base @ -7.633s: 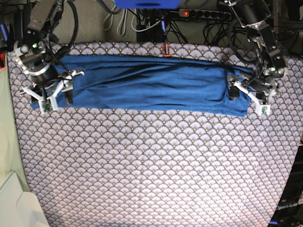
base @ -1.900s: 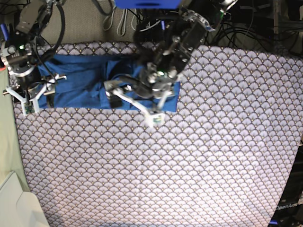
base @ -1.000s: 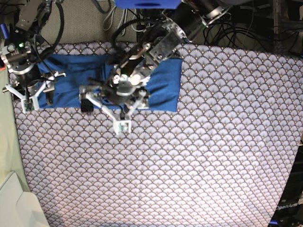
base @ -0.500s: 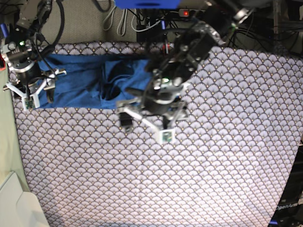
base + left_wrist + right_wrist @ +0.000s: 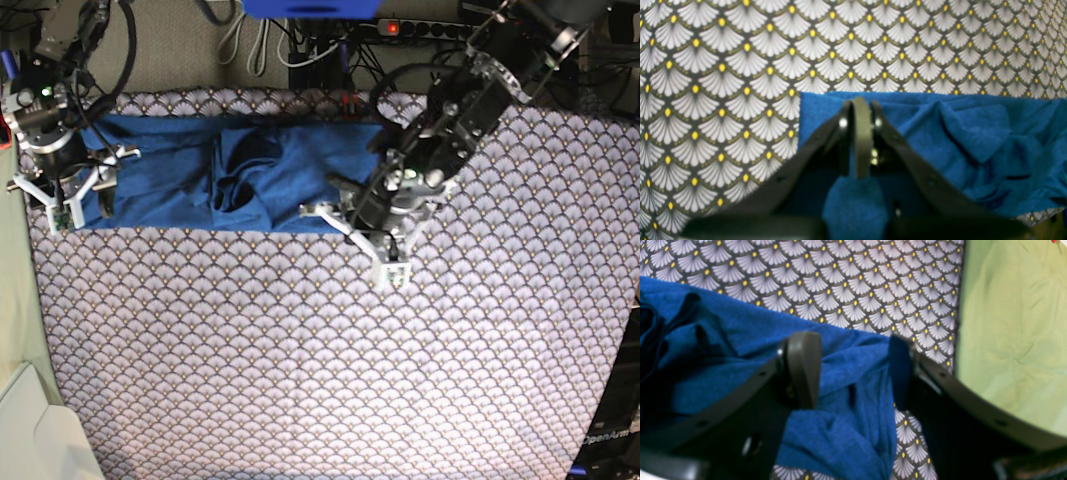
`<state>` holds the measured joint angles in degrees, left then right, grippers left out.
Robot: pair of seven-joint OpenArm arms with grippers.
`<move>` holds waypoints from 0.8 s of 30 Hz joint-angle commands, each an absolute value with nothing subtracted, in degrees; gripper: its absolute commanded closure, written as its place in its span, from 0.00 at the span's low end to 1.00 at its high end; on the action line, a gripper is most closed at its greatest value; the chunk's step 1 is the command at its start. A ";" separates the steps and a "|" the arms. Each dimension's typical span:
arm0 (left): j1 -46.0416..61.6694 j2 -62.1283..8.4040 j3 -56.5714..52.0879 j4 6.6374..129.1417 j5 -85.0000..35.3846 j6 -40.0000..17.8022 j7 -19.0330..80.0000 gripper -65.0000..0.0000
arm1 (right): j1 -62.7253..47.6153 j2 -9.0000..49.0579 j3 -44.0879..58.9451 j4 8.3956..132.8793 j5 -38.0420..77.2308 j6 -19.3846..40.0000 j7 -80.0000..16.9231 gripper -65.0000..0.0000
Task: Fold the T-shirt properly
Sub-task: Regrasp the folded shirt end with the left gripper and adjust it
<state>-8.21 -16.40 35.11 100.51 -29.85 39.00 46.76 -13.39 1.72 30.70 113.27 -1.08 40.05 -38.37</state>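
Scallop-patterned cloth covers the tabletop [image 5: 330, 370], and the T-shirt [image 5: 240, 175] lies along its far edge, now a shorter band since its far end was carried across onto the middle. The left pincer [image 5: 858, 110], wide a second ago, has snapped closed above the fresh fold's corner, holding no cloth. The right pincer [image 5: 853, 370] stays wide astride the other end.

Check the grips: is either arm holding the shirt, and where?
The left gripper is shut but empty, above the T-shirt just inside its folded right-end edge. The right gripper has its jaws open over the other end, clamping nothing.
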 commanded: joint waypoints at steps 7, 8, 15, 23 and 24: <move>-9.27 -14.37 37.76 100.62 -30.20 40.00 46.55 1.00 | -13.05 2.15 30.99 114.42 -0.13 40.00 -37.05 0.49; -9.36 -14.11 38.90 99.82 -30.20 40.00 47.25 1.00 | -13.05 2.15 30.99 114.42 -0.13 40.00 -37.05 0.49; -12.00 -9.19 48.48 93.76 -29.93 40.00 54.46 1.00 | -12.79 2.42 30.99 114.42 -0.13 40.00 -37.05 0.49; -14.46 -8.66 54.73 100.79 -30.02 40.00 54.46 1.00 | -12.79 2.51 30.99 114.42 -0.13 40.00 -36.97 0.49; -14.46 -8.75 54.64 101.58 -29.93 40.00 54.29 1.00 | -12.79 2.51 30.99 114.42 -0.13 40.00 -36.97 0.49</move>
<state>-13.58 -9.23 54.85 100.55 -29.39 39.03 54.39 -13.21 1.91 30.76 113.27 -0.89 40.05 -38.37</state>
